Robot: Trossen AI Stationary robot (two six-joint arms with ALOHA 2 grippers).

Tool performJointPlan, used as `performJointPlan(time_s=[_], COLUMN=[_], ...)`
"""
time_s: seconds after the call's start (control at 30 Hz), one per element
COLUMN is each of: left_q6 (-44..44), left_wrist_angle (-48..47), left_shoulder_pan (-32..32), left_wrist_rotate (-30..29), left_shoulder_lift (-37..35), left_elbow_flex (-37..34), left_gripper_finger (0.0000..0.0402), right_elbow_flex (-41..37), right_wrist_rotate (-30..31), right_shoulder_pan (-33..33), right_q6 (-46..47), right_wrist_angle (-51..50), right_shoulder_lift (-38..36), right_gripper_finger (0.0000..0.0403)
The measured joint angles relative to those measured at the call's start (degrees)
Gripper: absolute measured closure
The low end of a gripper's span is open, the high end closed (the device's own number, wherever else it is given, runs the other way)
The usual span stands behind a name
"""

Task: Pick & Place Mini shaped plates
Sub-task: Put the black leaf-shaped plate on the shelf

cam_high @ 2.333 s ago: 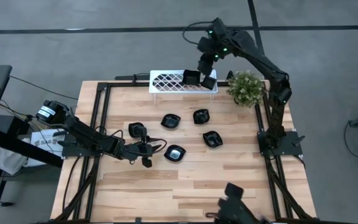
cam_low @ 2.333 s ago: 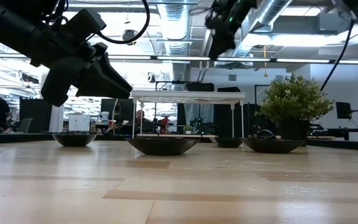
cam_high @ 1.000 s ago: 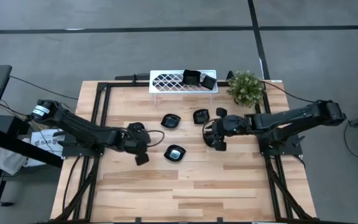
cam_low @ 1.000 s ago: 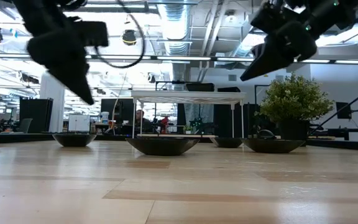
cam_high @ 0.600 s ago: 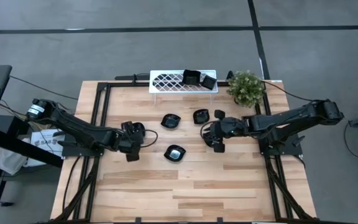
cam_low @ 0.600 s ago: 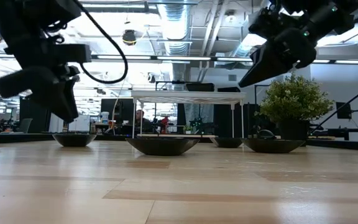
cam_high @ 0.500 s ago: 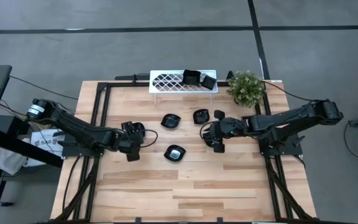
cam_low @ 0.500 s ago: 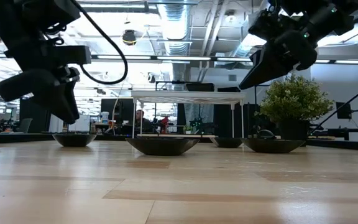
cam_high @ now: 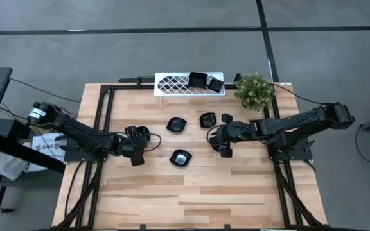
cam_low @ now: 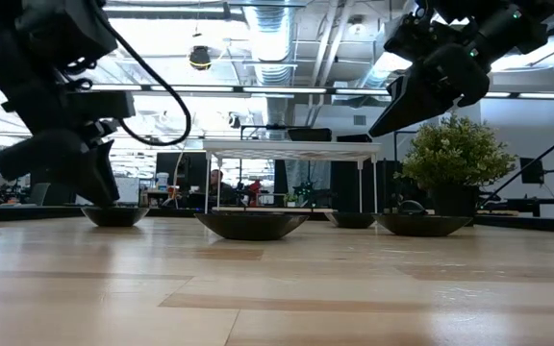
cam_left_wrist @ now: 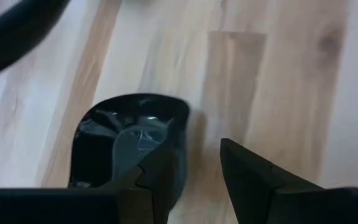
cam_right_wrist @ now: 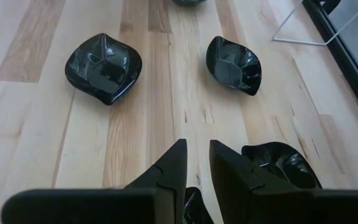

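Several glossy black mini plates lie base down on the wooden table; two more (cam_high: 198, 80) (cam_high: 216, 84) sit on the white lattice rack (cam_high: 172, 83). My left gripper (cam_left_wrist: 194, 168) (cam_high: 137, 144) is open and low over the leftmost plate (cam_left_wrist: 123, 137) (cam_low: 115, 214), one finger over its hollow and the other outside its rim. My right gripper (cam_right_wrist: 196, 155) (cam_low: 397, 106) is narrowly open and hangs well above the rightmost plate (cam_low: 421, 224), whose edge (cam_right_wrist: 194, 198) shows between the fingers. My left gripper comes at the leftmost plate from above, pointing down. One finger (cam_left_wrist: 157, 177) stands over the hollow and the other finger (cam_left_wrist: 247, 174) outside the rim's side (cam_left_wrist: 180, 146). I cannot tell whether either one touches the plate, which rests flat on the table.
Three other plates lie mid-table (cam_high: 176, 124) (cam_high: 207, 120) (cam_high: 181, 157). A potted plant (cam_high: 254, 90) stands at the far right corner beside the rack. Black frame rails (cam_high: 101, 128) run along the table's sides. Bare wood stretches across the near half.
My left gripper has moved toward the table's left and come down from well above the table onto the leftmost plate, fingers pointing down. The plates have stayed where they were.
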Motion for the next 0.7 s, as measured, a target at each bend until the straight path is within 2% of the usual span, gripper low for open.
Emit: performJointPlan(time_s=[0.23,0.37,0.47,0.7], left_q6=[-0.04,-0.04,-0.04,0.08], left_wrist_angle=[0.33,0.5,0.79,0.92], left_shoulder_pan=[4.98,7.2,7.91,7.87], left_wrist_rotate=[-0.02,2.98,6.26,6.72], left_shoulder_lift=[0.0,0.0,0.0,0.0], left_elbow_flex=[-0.16,-0.16,-0.16,-0.16], left_gripper_finger=[0.027,0.027,0.027,0.027], right_elbow_flex=[0.0,0.0,0.0,0.0], right_wrist_rotate=[0.0,-0.02,-0.02,-0.04], right_shoulder_pan=[0.0,0.0,0.02,0.02], right_q6=[-0.12,-0.22,-0.22,-0.22], right_wrist_angle=[0.04,0.11,0.13,0.17], right_shoulder_lift=[0.0,0.0,0.0,-0.02], right_gripper_finger=[0.0339,0.0339,0.0339,0.0339])
